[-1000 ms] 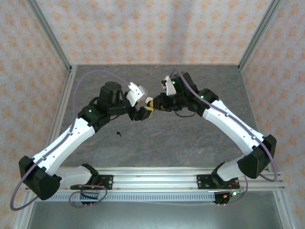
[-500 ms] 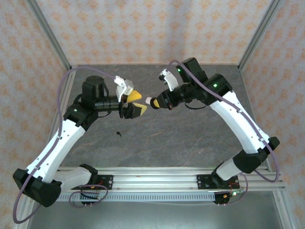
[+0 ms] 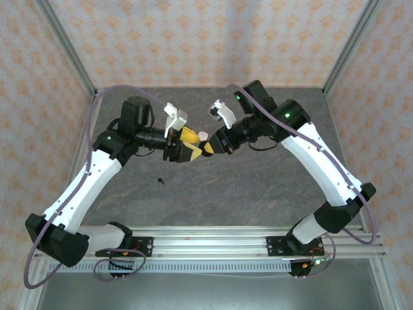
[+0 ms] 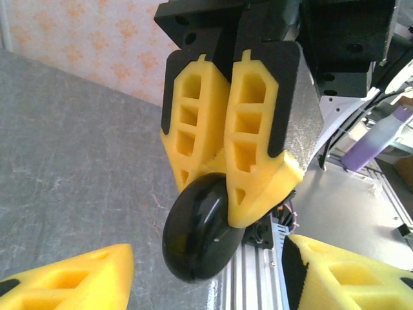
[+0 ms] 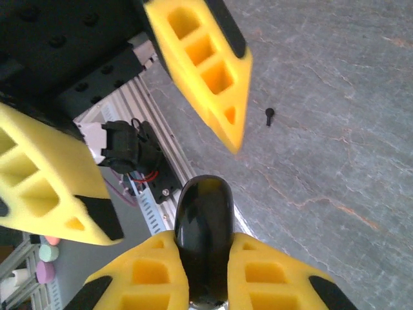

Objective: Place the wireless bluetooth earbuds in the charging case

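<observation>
My right gripper (image 5: 203,240) is shut on the black, glossy, closed charging case (image 5: 205,226), held in the air over the middle of the table. The rounded end of the case sticks out past my yellow fingers (image 4: 258,129). My left gripper (image 4: 208,261) faces it, open, with one fingertip on each side of the case (image 4: 197,236) and clear of it. From above, the left gripper (image 3: 191,150) and right gripper (image 3: 211,147) meet tip to tip. One black earbud (image 3: 161,181) lies on the grey table below and to the left, and is a small speck (image 5: 270,116) in the right wrist view.
The aluminium rail (image 3: 206,242) carrying both arm bases runs along the near edge. Frame posts (image 3: 68,48) and patterned walls close off the sides and back. A purple bottle (image 4: 381,139) stands off the table beyond the rail.
My left gripper has swung back toward the right one and narrowed its jaws a little; its fingers now straddle the case. The right gripper has moved up, still holding the case.
</observation>
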